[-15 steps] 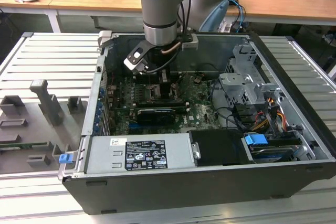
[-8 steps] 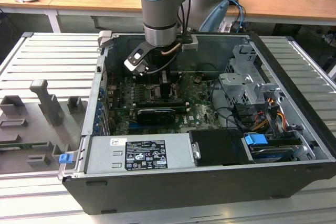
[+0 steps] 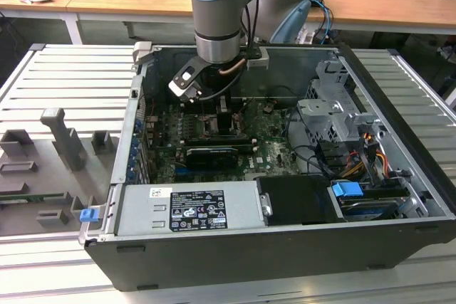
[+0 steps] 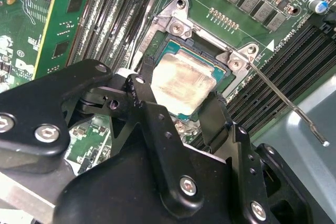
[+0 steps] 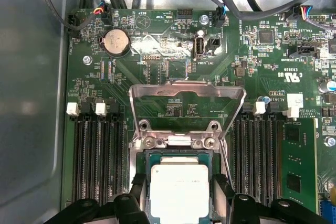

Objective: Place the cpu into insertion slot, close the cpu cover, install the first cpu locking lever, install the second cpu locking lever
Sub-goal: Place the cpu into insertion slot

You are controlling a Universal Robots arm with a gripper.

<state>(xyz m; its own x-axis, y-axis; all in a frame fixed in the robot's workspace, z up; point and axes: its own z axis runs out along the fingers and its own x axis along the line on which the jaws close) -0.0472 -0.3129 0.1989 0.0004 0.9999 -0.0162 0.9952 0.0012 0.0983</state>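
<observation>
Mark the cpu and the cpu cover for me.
cpu [image 5: 178, 190]: first wrist view, middle of its silvery face.
cpu cover [image 5: 157, 87]: first wrist view, the raised frame's bar farthest from its hinge.

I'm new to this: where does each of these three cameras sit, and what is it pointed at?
Exterior view: outside and above the open computer case, looking down into it; the arm shows.
First wrist view: on the arm, facing the motherboard squarely; the gripper shows.
Second wrist view: on the arm, looking slantwise; the gripper's black body looms large.
Both wrist views share the cpu and the gripper.
</observation>
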